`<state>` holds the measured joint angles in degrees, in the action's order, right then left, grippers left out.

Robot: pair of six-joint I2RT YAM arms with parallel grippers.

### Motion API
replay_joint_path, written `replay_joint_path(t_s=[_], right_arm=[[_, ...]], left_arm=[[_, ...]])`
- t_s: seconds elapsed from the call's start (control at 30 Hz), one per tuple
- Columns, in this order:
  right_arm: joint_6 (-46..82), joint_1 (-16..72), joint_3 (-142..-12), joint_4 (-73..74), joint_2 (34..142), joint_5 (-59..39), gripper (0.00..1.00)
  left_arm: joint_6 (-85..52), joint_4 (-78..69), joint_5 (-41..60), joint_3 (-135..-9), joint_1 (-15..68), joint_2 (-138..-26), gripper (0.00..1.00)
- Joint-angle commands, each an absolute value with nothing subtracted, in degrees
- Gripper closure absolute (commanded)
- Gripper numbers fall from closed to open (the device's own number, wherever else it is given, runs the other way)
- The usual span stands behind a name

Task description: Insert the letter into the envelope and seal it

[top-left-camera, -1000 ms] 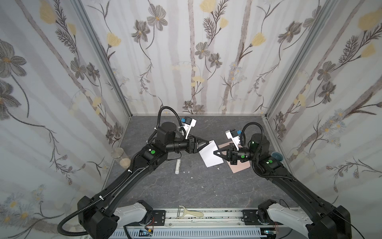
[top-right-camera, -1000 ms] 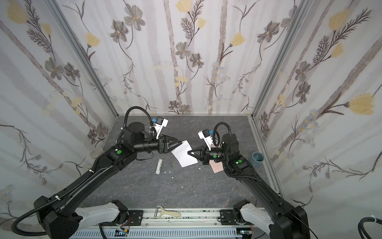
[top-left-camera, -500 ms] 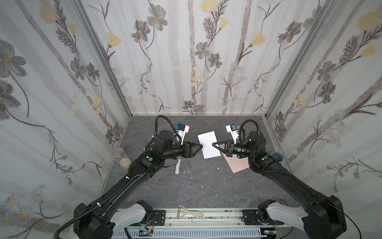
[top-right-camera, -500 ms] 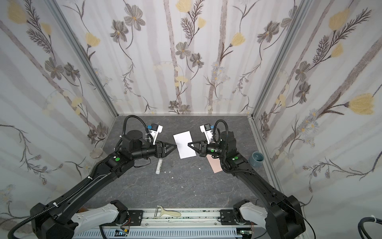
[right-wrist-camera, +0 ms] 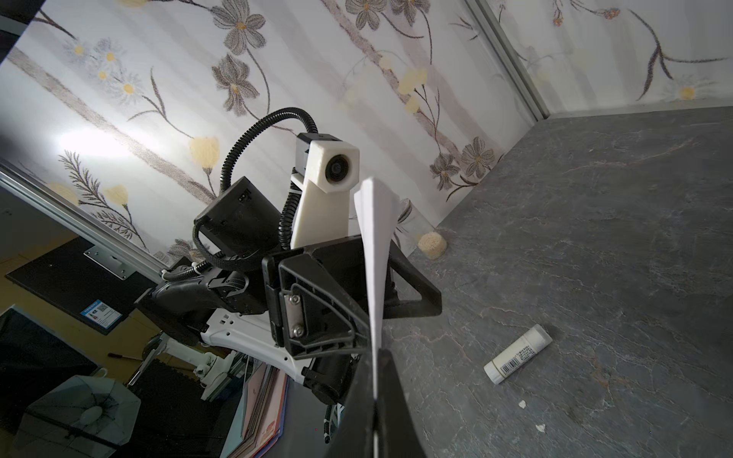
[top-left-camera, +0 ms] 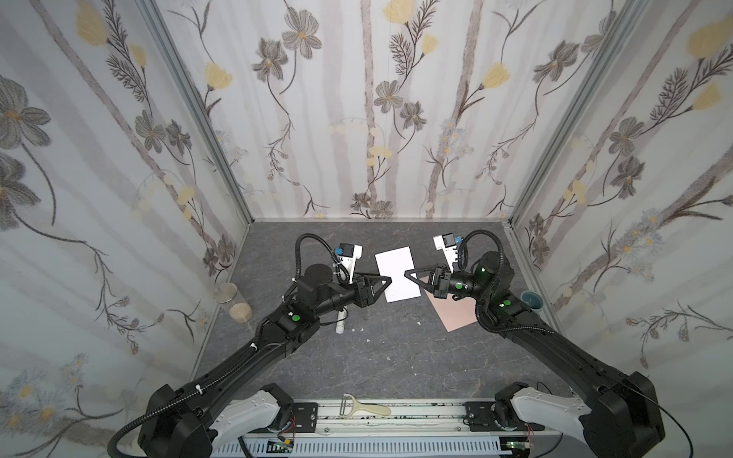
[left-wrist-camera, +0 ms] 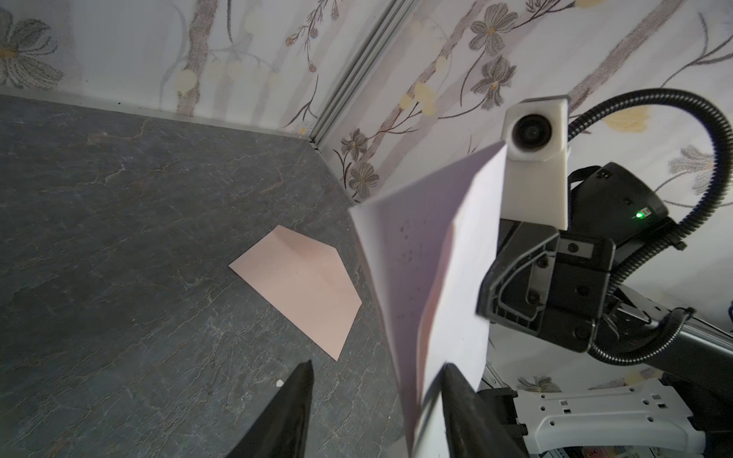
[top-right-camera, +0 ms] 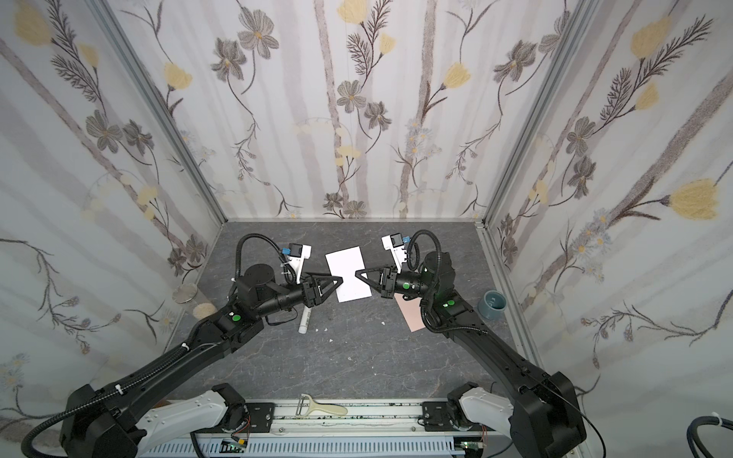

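Nearest me, a pale peeler lies on the front rail, well short of both claws. Farther in, a white glue stick lies on the grey table, partly under the arm behind the left claw. The pink envelope lies flat with its flap folded out, below and just behind the right claw. The right claw is clenched on one long edge of the white letter, holding it up off the table. Facing it, the left claw has its jaws parted, and the letter's opposite edge sits between them, close by one finger. The rest of the sheet reaches beyond both claw tips toward the back wall.
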<state>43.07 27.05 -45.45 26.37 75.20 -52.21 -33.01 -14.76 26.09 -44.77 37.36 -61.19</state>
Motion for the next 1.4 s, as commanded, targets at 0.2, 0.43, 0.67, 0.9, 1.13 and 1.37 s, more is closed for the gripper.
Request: replay_joint_path(t_s=[0.2,0.43,0.67,0.9,1.13,1.37], right_arm=[[45.0,27.28,-46.0,30.31,76.11,-53.74,1.0],[44.21,27.29,-46.82,28.98,76.47,-53.45,1.0],[44.22,27.33,-46.82,29.09,76.2,-53.43,0.9],[41.6,26.22,-46.32,25.49,75.09,-52.85,0.43],[41.48,20.14,-43.67,25.61,72.83,-54.07,0.4],[42.77,19.16,-43.59,31.51,74.51,-56.04,0.4]], left_arm=[[-35.01,-23.32,29.26,-45.68,37.53,-63.83,0.54],[-35.04,-23.48,31.4,-46.41,38.25,-65.35,0.8],[-34.55,-23.4,31.68,-46.47,38.23,-64.95,1.0],[-29.72,-14.08,29.15,-49.97,38.28,-65.04,1.0],[-25.88,-6.37,28.29,-51.34,38.28,-63.71,1.0],[-27.99,-6.24,34.1,-50.38,38.45,-64.38,1.0]])
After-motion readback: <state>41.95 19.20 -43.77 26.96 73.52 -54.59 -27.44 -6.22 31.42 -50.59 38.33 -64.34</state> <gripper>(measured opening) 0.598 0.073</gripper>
